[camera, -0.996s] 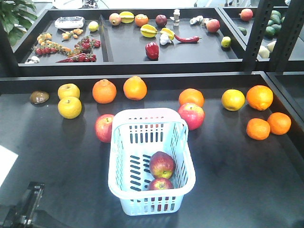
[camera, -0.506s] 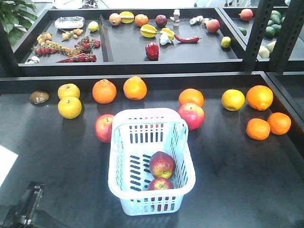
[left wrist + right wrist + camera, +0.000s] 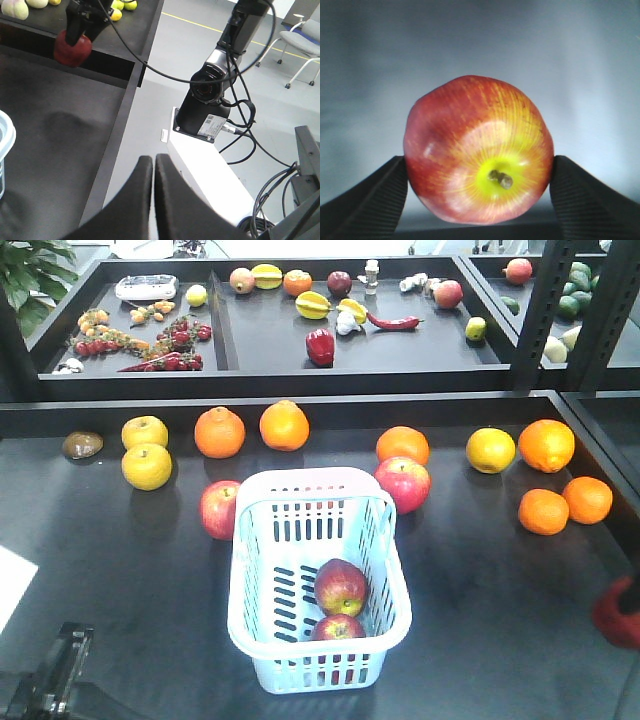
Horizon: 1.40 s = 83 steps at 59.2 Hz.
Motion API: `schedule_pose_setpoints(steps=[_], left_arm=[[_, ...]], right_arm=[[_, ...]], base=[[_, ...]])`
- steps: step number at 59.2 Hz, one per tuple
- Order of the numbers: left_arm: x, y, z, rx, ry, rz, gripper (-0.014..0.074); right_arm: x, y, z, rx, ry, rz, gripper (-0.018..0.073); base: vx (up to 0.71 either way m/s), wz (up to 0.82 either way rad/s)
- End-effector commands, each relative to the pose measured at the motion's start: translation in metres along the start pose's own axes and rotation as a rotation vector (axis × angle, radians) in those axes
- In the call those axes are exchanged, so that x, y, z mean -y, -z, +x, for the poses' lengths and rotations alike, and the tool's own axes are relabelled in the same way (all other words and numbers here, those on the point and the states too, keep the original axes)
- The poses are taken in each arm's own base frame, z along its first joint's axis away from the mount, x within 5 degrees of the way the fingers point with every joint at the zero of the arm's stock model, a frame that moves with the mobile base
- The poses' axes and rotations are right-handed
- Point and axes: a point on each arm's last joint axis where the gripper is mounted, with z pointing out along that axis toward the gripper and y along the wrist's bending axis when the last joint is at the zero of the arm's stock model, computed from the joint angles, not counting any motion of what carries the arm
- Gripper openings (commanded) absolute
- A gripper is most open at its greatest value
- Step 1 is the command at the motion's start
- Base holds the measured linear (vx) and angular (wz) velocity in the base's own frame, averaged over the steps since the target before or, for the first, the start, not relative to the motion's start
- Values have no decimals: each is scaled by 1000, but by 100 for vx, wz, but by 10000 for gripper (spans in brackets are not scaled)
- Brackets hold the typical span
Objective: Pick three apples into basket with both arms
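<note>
The pale blue basket [image 3: 318, 580] stands mid-table with two apples [image 3: 341, 587] [image 3: 338, 628] inside it. Two more apples lie on the table, one by the basket's far left corner [image 3: 220, 510] and one by its far right corner [image 3: 403, 484]. My right gripper [image 3: 478, 162] is shut on a red-and-yellow apple [image 3: 477, 150], stem toward the camera. That held apple shows as a red blur [image 3: 620, 612] at the front view's right edge, and hangs above the table's right side [image 3: 72, 47] in the left wrist view. My left gripper [image 3: 153, 159] is shut and empty, past the table's edge, over the floor.
Oranges [image 3: 219, 432] [image 3: 544, 510] and yellow fruits [image 3: 146, 466] lie across the table behind and beside the basket. A raised back tray [image 3: 270, 340] holds mixed produce. A black post [image 3: 545, 310] rises at the back right. Part of my left arm [image 3: 50, 685] sits at the bottom left.
The apple held in my right gripper has come into the front view at the right edge. Basket, table fruit and left arm have not moved.
</note>
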Motion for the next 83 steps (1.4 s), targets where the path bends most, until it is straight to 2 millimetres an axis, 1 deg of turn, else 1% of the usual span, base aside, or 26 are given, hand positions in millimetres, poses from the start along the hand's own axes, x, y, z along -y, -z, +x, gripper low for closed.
schedule_pose_setpoints(steps=[1, 3, 8, 13, 20, 25, 29, 34, 40, 43, 48, 52, 55, 60, 67, 71, 75, 80, 83], left_arm=[[15, 3, -4, -18, -32, 147, -6], [15, 3, -4, -18, -32, 147, -6], [15, 3, -4, -18, -32, 147, -6], [15, 3, -4, -18, -32, 147, -6], [15, 3, -4, -18, -32, 147, -6], [15, 3, -4, -18, -32, 147, -6], [15, 3, -4, -18, -32, 147, -6], [15, 3, -4, -18, -32, 147, -6], [15, 3, -4, -18, -32, 147, -6], [15, 3, -4, -18, -32, 147, -6], [15, 3, -4, -18, -32, 147, -6], [15, 3, -4, -18, -32, 147, -6], [15, 3, -4, -18, -32, 147, -6], [15, 3, -4, -18, -32, 147, -6], [15, 3, -4, -18, -31, 147, -6], [15, 3, -4, -18, -31, 147, -6], [15, 3, -4, -18, -31, 147, -6], [15, 3, -4, -18, -31, 147, -6], [15, 3, -4, -18, -31, 147, -6]], right_arm=[[-41, 28, -4, 96, 113, -44, 15], [-52, 32, -3, 106, 146, -53, 15], [-89, 42, 3, 149, 238, -76, 15], [-119, 54, 11, 203, 299, -111, 15], [-160, 61, 22, 260, 392, -196, 15], [-194, 59, 30, 295, 494, -262, 15], [-214, 54, 32, 343, 555, -282, 19], [-236, 45, 32, 395, 595, -310, 25], [-259, 25, 33, 403, 620, -334, 56], [-265, 15, 33, 399, 632, -330, 81], [-267, -2, 27, 390, 612, -316, 167], [-268, -11, 23, 386, 585, -312, 279], [-268, -15, 21, 388, 581, -306, 386], [-268, -16, 19, 398, 580, -300, 540], [-268, -16, 19, 403, 579, -300, 682], [-268, -16, 19, 403, 579, -300, 717], [-268, -16, 19, 404, 579, -300, 718], [-268, -15, 20, 397, 581, -302, 694], [-267, -13, 22, 388, 586, -307, 663]], base=[[0, 0], [0, 0], [0, 0], [0, 0], [0, 0], [0, 0], [0, 0], [0, 0], [0, 0], [0, 0], [0, 0], [0, 0], [0, 0], [0, 0], [0, 0], [0, 0], [0, 0], [0, 0], [0, 0]])
